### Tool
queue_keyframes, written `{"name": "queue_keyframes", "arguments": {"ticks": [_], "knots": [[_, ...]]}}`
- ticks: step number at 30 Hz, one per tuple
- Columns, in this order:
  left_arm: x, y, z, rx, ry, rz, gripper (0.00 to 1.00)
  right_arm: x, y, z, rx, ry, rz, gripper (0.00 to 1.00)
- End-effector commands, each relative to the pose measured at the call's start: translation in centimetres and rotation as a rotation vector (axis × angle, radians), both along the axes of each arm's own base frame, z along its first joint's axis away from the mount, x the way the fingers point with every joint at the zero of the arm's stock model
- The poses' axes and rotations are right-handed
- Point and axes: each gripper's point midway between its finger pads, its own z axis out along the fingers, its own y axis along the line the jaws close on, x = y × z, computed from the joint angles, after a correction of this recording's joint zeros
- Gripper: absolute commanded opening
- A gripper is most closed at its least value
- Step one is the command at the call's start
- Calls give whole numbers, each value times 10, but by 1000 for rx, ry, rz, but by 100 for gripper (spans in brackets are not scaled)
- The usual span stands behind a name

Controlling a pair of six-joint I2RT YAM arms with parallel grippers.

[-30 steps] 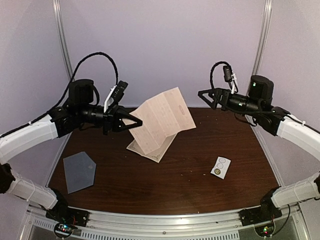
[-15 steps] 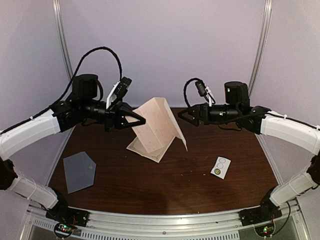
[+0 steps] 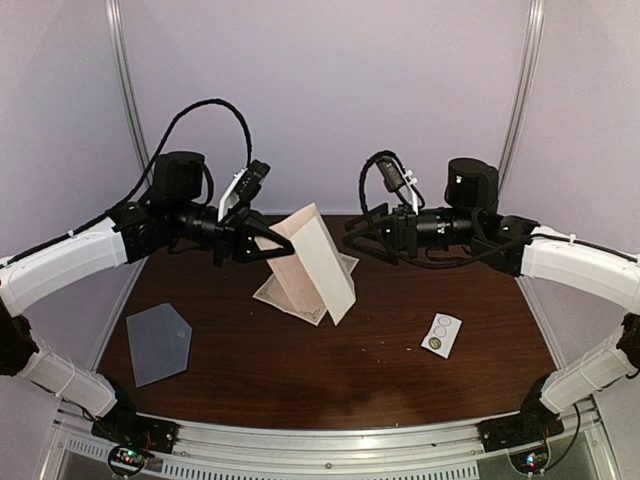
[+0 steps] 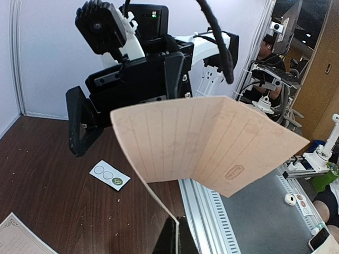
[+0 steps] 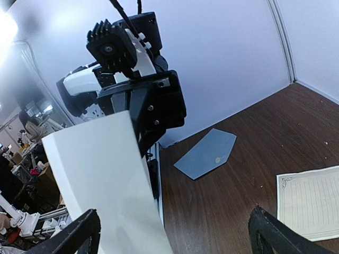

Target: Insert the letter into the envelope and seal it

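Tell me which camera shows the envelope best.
The top view: the envelope lies flat, whole and unobstructed, seen from above. The right wrist view also shows it whole, but at a low slant. The left wrist view misses it.

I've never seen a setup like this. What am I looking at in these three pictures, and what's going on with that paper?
These are two robot arms bolted at the near edge of a table. One picture looks down from above and behind them; the other two come from a camera on each wrist. The left tool is shut on a folded, lined letter, holding it in the air. The right tool is open and faces the letter from the other side, not gripping it. On the table lie a grey-blue envelope at the near left, another lined sheet below the held letter, and a white sticker strip on the right.
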Motion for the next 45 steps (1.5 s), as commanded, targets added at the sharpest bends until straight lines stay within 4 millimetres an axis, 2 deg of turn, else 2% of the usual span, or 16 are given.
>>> {"name": "queue_keyframes", "arguments": {"ticks": [1,10,18,22,25,31,34,38,39,42,43,45], "knots": [[-7,-2,14,-36,-37,-44,0,-15,1,21,65,-42,58,95],[-15,-1,18,-47,-39,-72,0,-10,19,5,27,-21,75,86],[-13,-2,15,-41,-31,-79,0,-29,33,1,7,-41,170,77],[-14,-3,14,-40,-29,-85,0,-32,35,-1,5,-41,190,57],[-13,-3,12,-34,-28,-79,0,-35,34,2,18,-44,200,48],[-10,-4,7,-20,-25,-65,0,-42,31,13,58,-56,231,13],[-8,-4,8,-16,-32,-47,0,-45,28,18,74,-65,230,0],[-2,-2,8,-1,-56,7,0,-41,24,17,59,-79,187,0],[0,-2,8,5,-63,26,8,-40,22,18,56,-86,175,0],[11,3,8,46,-110,110,45,-32,16,15,18,-98,110,0],[15,6,9,60,-128,144,54,-28,14,13,0,-101,81,0],[23,14,12,78,-164,220,66,-18,7,8,-39,-106,17,0]]}}
